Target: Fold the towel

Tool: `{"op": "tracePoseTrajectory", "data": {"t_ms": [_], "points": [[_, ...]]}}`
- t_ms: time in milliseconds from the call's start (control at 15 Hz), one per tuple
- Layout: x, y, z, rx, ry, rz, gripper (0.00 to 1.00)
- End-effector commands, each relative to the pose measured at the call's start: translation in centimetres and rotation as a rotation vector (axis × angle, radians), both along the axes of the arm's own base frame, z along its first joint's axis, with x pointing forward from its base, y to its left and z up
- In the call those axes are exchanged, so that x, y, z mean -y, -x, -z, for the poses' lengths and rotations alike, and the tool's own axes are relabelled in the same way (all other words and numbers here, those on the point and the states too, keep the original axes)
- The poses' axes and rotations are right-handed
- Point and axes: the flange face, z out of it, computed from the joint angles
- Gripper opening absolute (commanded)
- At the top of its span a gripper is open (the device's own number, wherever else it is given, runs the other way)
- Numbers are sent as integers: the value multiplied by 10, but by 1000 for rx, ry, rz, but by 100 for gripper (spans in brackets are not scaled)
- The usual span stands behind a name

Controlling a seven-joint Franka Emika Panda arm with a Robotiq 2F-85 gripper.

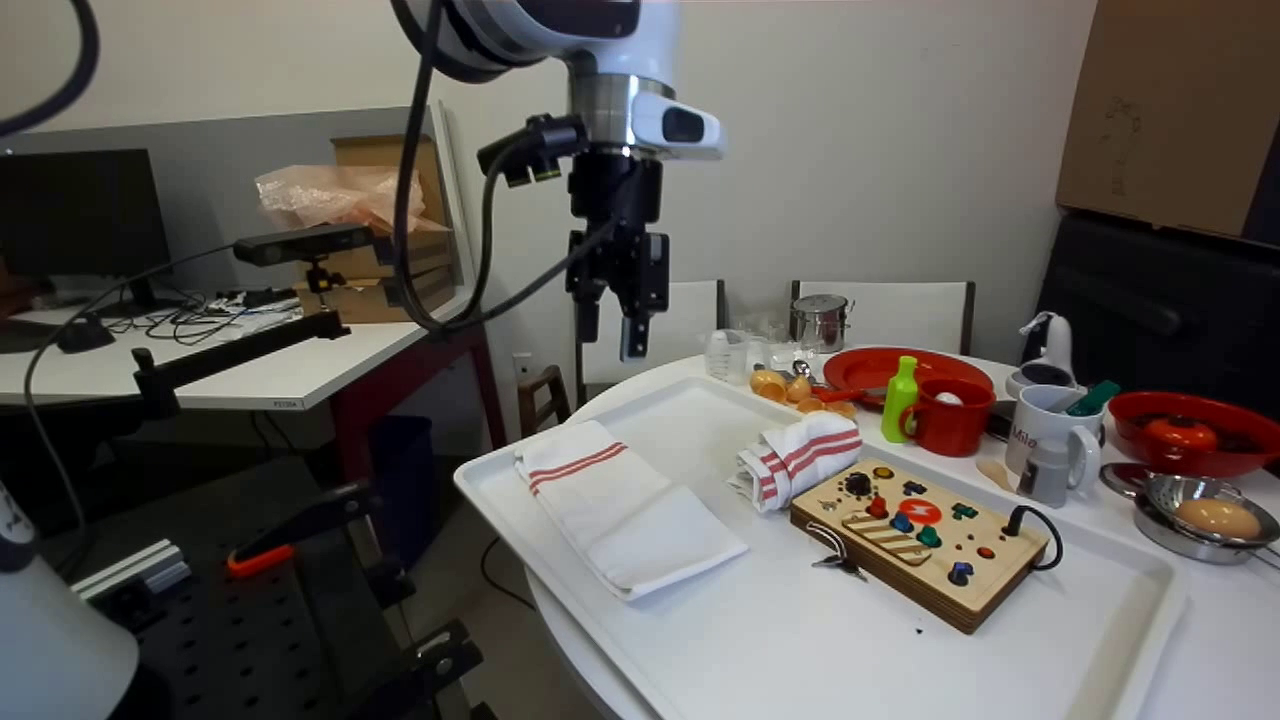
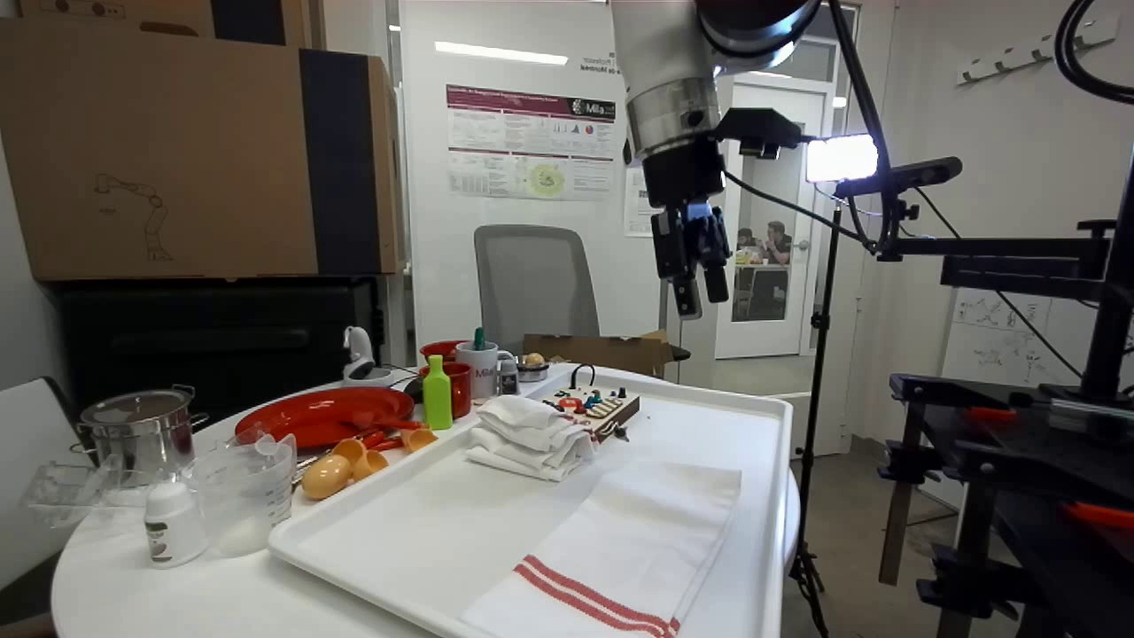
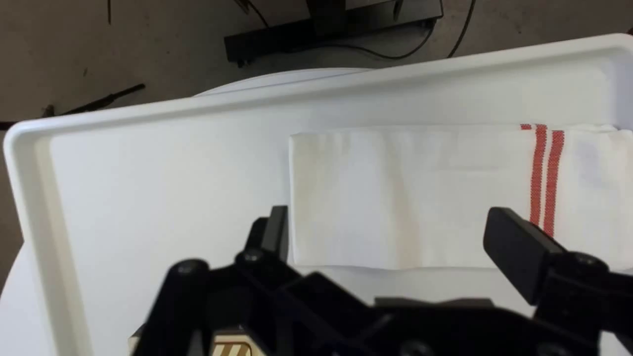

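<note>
The gripper [image 1: 611, 328] hangs well above the tray [image 1: 760, 640], its jaws wide apart with nothing between them. Lower down, the white towel [image 1: 630, 510] lies flat on the tray as a long oblong, red stripes [image 3: 553, 183] near one short end. It should be light, soft and hard to damage, so limp that a lifted edge will droop; on the smooth tray it may slide when pushed. Its corners suggest more than one layer, so a shallow pinch might take only the top. I would grip the middle of the plain short end, low against the tray. Farther out, a bunched striped cloth [image 1: 800, 460] sits just beside a wooden control box [image 1: 900, 545]; the tray rests on a round desk [image 2: 124, 594].
</note>
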Motion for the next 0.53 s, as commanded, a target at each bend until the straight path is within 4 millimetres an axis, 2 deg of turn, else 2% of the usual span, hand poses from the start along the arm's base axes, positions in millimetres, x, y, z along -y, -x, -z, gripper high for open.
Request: {"op": "tracePoseTrajectory", "data": {"t_ms": [0,467], "points": [[21,-15,35,-40,-81,41,100],[52,-27,86,-162,-4,-127,100]]}}
